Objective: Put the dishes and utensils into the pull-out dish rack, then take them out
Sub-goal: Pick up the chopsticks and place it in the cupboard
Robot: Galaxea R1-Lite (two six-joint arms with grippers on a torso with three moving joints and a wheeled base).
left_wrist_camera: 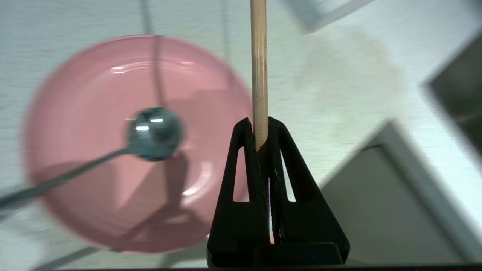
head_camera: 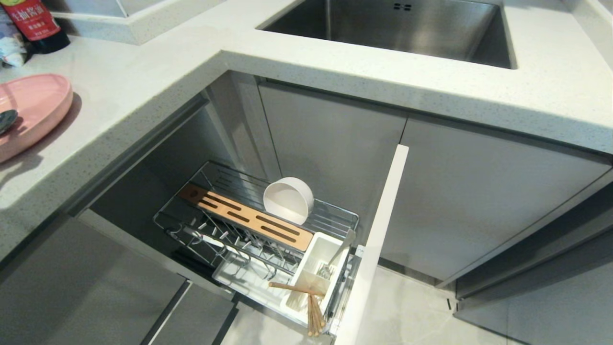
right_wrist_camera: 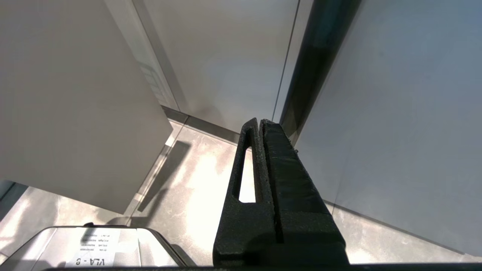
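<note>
The chrome wire pull-out dish rack stands drawn out below the pale speckled stone worktop, and it is only partly filled. The small cream-white round bowl sits on edge at the rack's back, at about one o'clock from the slotted wooden strip. In the white plastic utensil box at the rack's front corner stand a bundle of wooden chopsticks and a steel fork; one more light wooden stick lies across the box's rim.

On the worktop, at nine o'clock in the head view, the wide flat pink plate is not racked, and the slim grey metal spoon rests with its bowl in the plate's middle. Whether this is loading or unloading I cannot tell from these views alone; either way plate and spoon are out and the bowl is in.

The left gripper hangs over the worktop beside the plate, its black fingers closed tight on a long thin light wooden chopstick. The stick runs straight out from the fingertips toward twelve o'clock in the left wrist view; the plate lies at about nine o'clock from them, just beside the stick.

The right gripper is parked low by the cabinet fronts, its fingers pressed together on nothing.
</note>
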